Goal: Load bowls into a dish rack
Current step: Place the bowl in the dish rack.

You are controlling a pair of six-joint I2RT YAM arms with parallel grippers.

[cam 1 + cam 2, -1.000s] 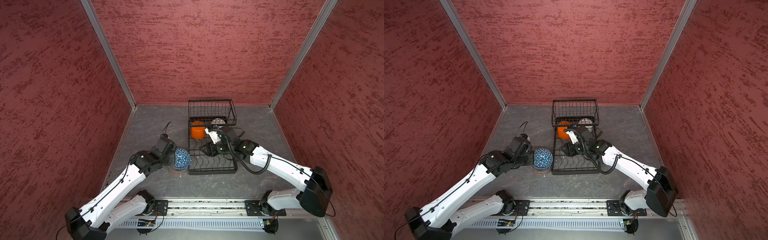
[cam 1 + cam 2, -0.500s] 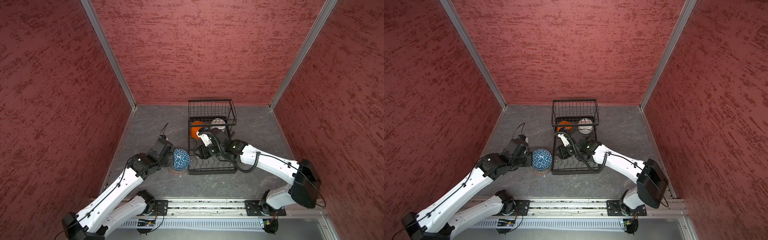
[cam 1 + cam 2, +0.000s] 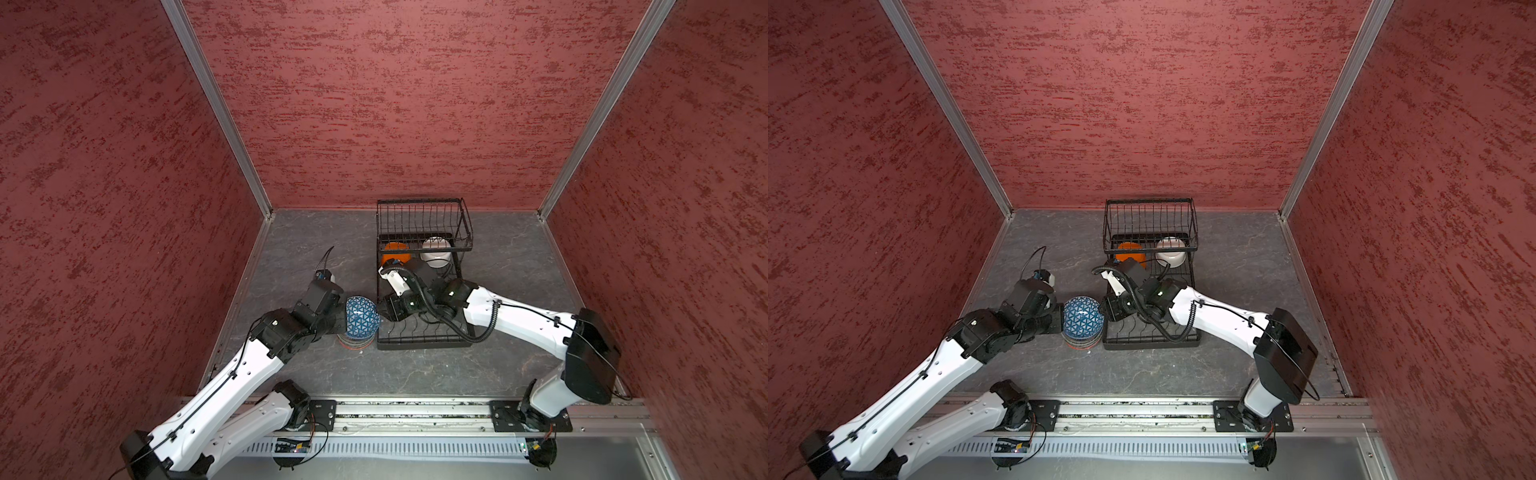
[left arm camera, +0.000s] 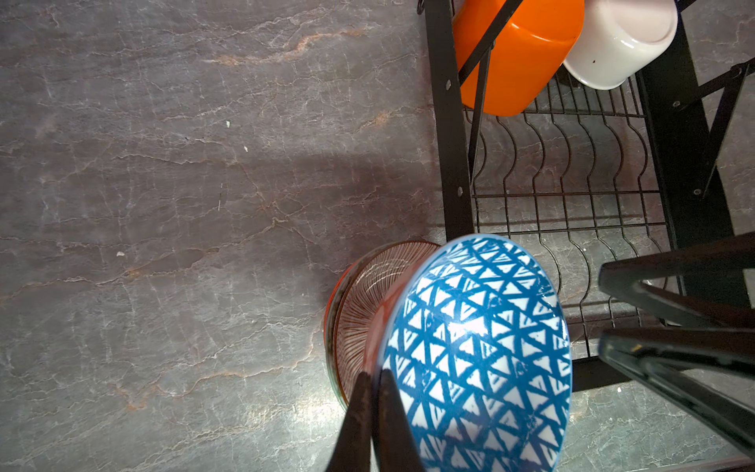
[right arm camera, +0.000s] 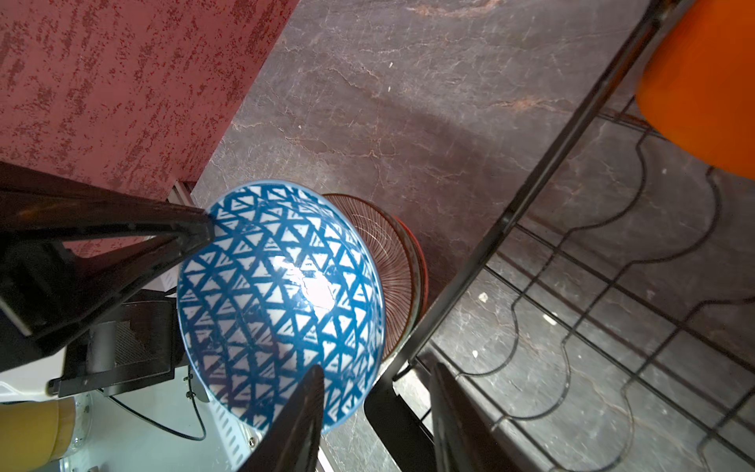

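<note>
Two are racked: the plain orange rounded-square bowl (image 3: 392, 253) and the plain white bowl (image 3: 435, 257) sit in the black wire dish rack (image 3: 424, 344). My left pincer (image 4: 375, 378) pinches the rim of one blue triangle-patterned ceramic bowl (image 3: 361, 316), tilted over the stack of patterned bowls (image 3: 353, 341) on the table (image 3: 311, 232) just beside the rack. My right pincer (image 5: 378, 367) nears its other rim, spread. I cannot count the stack.

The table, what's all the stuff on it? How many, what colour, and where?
Table: one, grey marbled, under everything
Dish rack: one, black wire, on table
Orange bowl: one, orange, in rack, at raised-basket end
White bowl: one, white, beside orange bowl
Stacked bowls: count unclear, top red-lined, on table beside rack
Blue triangle bowl: one, blue-white, tilted over the stack
Left tool: one, black, shut on blue bowl's rim
Right tool: one, black, open, nearing its other rim
</note>
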